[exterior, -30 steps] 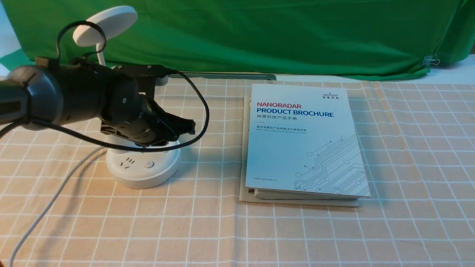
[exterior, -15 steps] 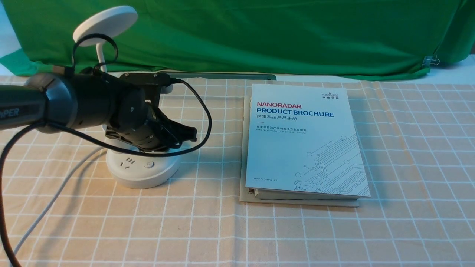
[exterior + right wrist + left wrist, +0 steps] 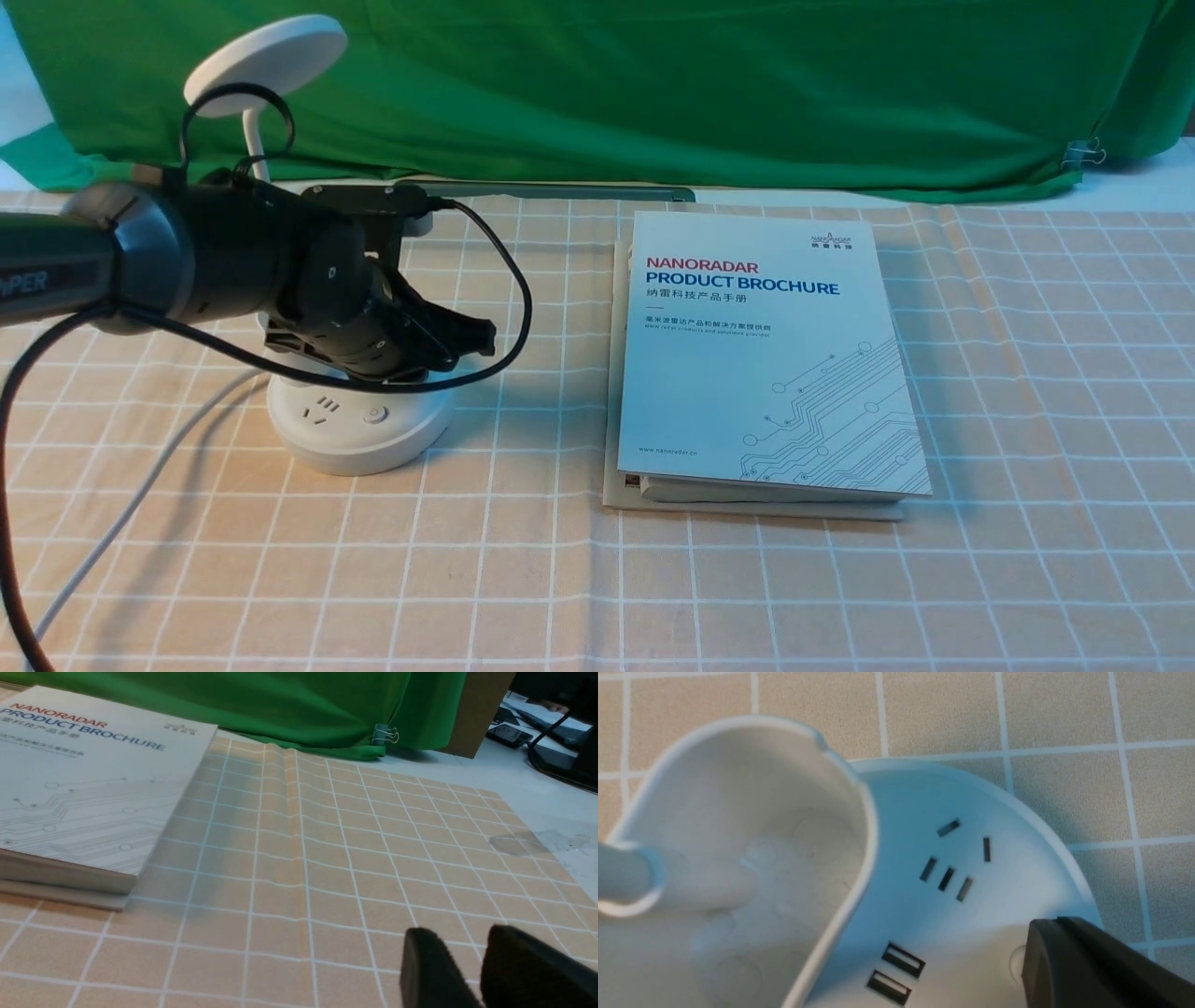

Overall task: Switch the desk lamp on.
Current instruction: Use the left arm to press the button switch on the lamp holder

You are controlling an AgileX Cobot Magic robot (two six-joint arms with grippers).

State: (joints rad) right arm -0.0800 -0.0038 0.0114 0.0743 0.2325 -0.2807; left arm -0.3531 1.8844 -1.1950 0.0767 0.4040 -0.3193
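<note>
At the left, the desk lamp (image 3: pixel 359 448) stands on the worktop (image 3: pixel 523 579), and the left pincer, which seems closed, is over its base. If its tips come down beside the button (image 3: pixel 1017 963), they may press only plain plastic and the base could slide. The left wrist view shows the lamp stand's inside (image 3: pixel 794 835), hidden in front view; the right wrist view alone shows the right pincer (image 3: pixel 460 933), narrowly parted.

Even, cool light with soft shadows; nearest wrist-view shapes look blurred.

table with checkered cloth (image 3: pixel 747 588), desk lamp (image 3: pixel 359 453), stacked brochure (image 3: pixel 766 364)
</note>
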